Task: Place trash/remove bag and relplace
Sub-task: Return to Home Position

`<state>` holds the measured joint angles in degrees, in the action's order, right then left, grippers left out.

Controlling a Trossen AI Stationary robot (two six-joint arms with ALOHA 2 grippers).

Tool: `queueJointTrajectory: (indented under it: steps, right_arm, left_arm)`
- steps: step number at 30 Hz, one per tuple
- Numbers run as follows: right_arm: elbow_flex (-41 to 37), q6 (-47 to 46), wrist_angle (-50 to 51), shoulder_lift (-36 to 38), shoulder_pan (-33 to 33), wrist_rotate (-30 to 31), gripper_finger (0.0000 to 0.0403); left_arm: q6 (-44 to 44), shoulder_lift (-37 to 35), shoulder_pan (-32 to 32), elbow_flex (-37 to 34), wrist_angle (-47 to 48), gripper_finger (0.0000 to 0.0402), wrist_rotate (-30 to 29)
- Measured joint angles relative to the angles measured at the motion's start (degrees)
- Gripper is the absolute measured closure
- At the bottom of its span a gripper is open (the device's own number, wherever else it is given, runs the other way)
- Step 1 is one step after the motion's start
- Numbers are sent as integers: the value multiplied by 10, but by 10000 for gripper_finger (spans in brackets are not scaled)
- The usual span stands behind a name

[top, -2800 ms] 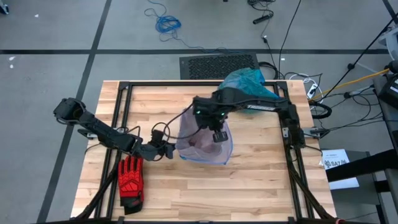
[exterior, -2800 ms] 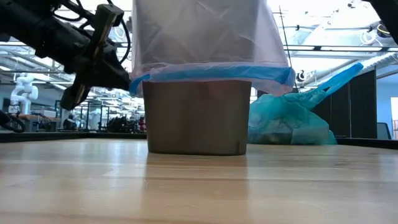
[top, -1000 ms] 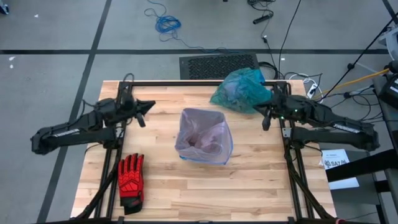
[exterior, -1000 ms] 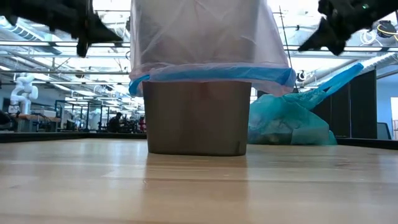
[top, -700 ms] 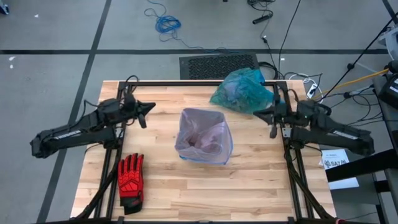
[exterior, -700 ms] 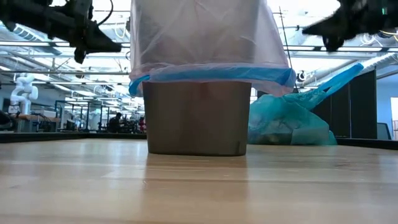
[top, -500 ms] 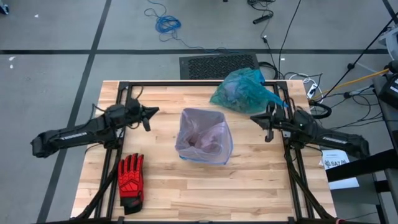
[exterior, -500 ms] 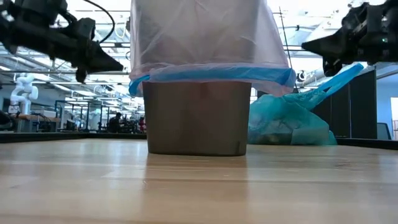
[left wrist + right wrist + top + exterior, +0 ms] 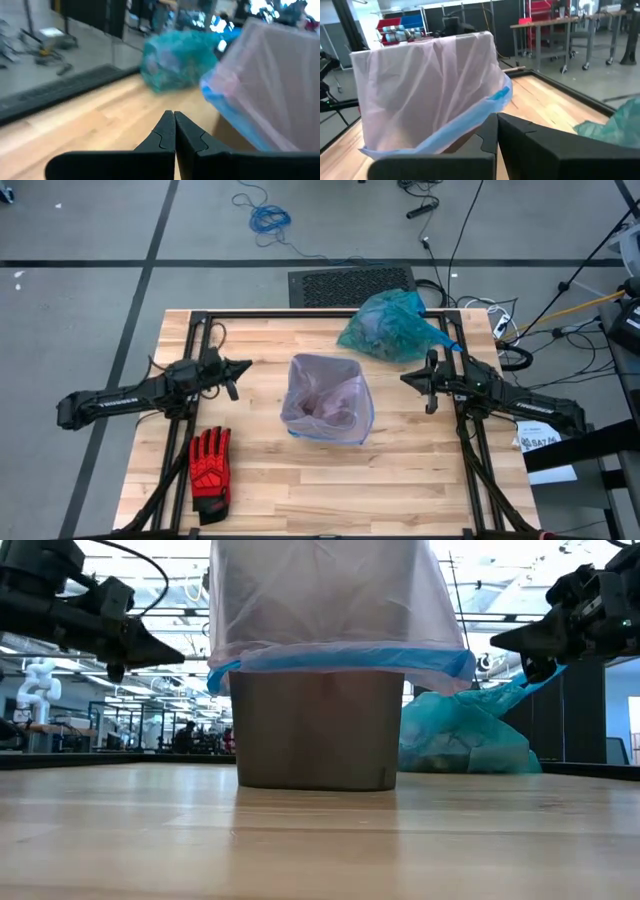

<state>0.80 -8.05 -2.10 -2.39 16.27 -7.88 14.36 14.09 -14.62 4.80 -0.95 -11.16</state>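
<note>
A lilac bag (image 9: 328, 395) lines the bin (image 9: 320, 730); the bulging teal bag (image 9: 388, 325) sits just beyond it. Left gripper (image 9: 240, 367) and right gripper (image 9: 408, 378) flank the bin, clenched empty.

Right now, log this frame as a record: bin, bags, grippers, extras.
bin: mid-table, upright
lilac bag: lining the bin, blue hem folded outside
teal bag: bulging, on the table at its far side, right of bin, apart
left gripper: shut, empty, left of bin
right gripper: shut, empty, right of bin
red glove: flat, near left
</note>
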Motion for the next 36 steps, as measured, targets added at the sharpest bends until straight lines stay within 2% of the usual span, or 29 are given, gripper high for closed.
queueJointTrajectory:
  steps: [4, 6, 9, 12, 14, 17, 21, 23, 28, 33, 36]
  right_arm:
    - [0, -17, 3, -3, 0, 3, 403]
    - [0, -20, 2, -3, 0, 3, 403]
    - [0, -15, 2, -3, 0, 4, 403]
    - [0, -14, 3, -3, 0, 3, 403]
    - [0, -14, 2, -4, 0, 4, 403]
    - [0, -23, 3, -4, 0, 4, 403]
    - [0, -51, 3, -4, 1, 7, 403]
    - [0, -50, 2, -4, 3, 9, 403]
    - [0, 30, 2, -9, 3, 9, 403]
    - [0, 92, 3, -9, 3, 9, 403]
    - [0, 110, 3, -9, 3, 9, 403]
  left_arm:
    - [-16, -32, 6, 1, 3, 402, -14]
    - [-36, -69, 14, 18, 33, 402, 3]
    - [-26, -137, 26, 37, 146, 402, 29]
    - [8, -141, 37, 23, 219, 402, 47]
    - [8, -141, 42, 8, 173, 402, 52]
    - [-15, -137, 44, -2, 115, 402, 10]
    - [-29, -137, 44, -2, 125, 402, -39]
    - [-32, -137, 44, -1, 127, 402, -40]
    - [-33, -137, 44, -1, 127, 402, -39]
    - [-152, -137, 44, -1, 127, 402, -40]
    - [-177, -137, 44, -1, 126, 402, -40]
